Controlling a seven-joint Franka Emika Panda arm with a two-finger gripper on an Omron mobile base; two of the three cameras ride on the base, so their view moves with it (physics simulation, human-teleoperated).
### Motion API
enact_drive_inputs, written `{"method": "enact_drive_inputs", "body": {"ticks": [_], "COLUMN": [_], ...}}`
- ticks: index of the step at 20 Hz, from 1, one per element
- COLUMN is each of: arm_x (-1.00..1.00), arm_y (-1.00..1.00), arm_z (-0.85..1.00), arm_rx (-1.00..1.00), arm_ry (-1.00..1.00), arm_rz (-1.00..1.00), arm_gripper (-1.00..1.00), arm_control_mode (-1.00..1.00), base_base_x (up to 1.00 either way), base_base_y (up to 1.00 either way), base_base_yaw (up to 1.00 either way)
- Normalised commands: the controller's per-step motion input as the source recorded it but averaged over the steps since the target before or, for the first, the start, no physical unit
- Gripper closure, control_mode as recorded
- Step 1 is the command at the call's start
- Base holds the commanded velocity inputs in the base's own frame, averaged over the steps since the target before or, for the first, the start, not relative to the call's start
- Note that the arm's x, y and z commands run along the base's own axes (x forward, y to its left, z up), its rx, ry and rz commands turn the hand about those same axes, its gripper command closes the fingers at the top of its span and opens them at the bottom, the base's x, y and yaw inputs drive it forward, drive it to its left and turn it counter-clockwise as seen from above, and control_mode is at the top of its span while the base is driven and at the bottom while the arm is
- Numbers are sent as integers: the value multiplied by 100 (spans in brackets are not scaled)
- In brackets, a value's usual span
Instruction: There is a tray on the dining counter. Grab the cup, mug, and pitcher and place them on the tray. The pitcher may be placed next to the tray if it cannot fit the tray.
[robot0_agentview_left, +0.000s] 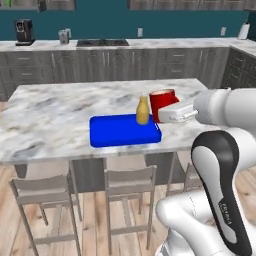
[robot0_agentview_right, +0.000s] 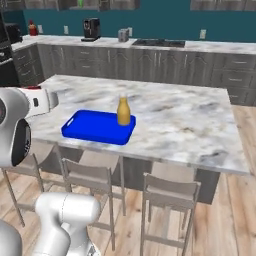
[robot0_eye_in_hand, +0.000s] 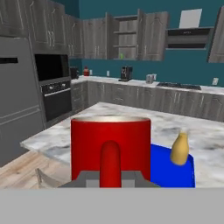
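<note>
My gripper (robot0_eye_in_hand: 110, 178) is shut on the red mug (robot0_eye_in_hand: 110, 140), and the mug's handle points straight at the hand camera. In the left base view the mug (robot0_agentview_left: 163, 101) hangs at the hand just right of the blue tray (robot0_agentview_left: 120, 132), apart from it. The yellow-orange pitcher (robot0_agentview_left: 143, 110) stands upright on the tray's far right part. From the right base view the pitcher (robot0_agentview_right: 123, 111) rises from the tray (robot0_agentview_right: 95, 128) on the dining counter (robot0_agentview_right: 180, 120). A tiny green thing (robot0_eye_in_hand: 121, 56) on an open cabinet shelf may be the cup; it is too small to tell.
Bar stools (robot0_agentview_left: 127, 182) line the near side of the counter. Behind it runs a worktop with a coffee machine (robot0_agentview_right: 90, 28) and a cooktop (robot0_agentview_left: 102, 43). An oven column (robot0_eye_in_hand: 52, 83) stands at the left of the hand view.
</note>
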Motion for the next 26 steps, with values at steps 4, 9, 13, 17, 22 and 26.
{"method": "enact_drive_inputs", "body": {"ticks": [4, 9, 13, 17, 22, 26], "arm_x": [0, 0, 0, 0, 0, 0], "arm_y": [0, 0, 0, 0, 0, 0], "arm_z": [0, 0, 0, 0, 0, 0], "arm_rx": [0, 0, 0, 0, 0, 0], "arm_ry": [0, 0, 0, 0, 0, 0], "arm_rz": [0, 0, 0, 0, 0, 0], "arm_gripper": [100, 100, 100, 100, 100, 100], "arm_control_mode": [100, 100, 100, 100, 100, 100], "base_base_x": [100, 62, 33, -12, 15, 27], "base_base_y": [0, -10, -17, -95, -61, -11], "base_base_yaw": [-22, -7, 0, 0, 6, 0]}}
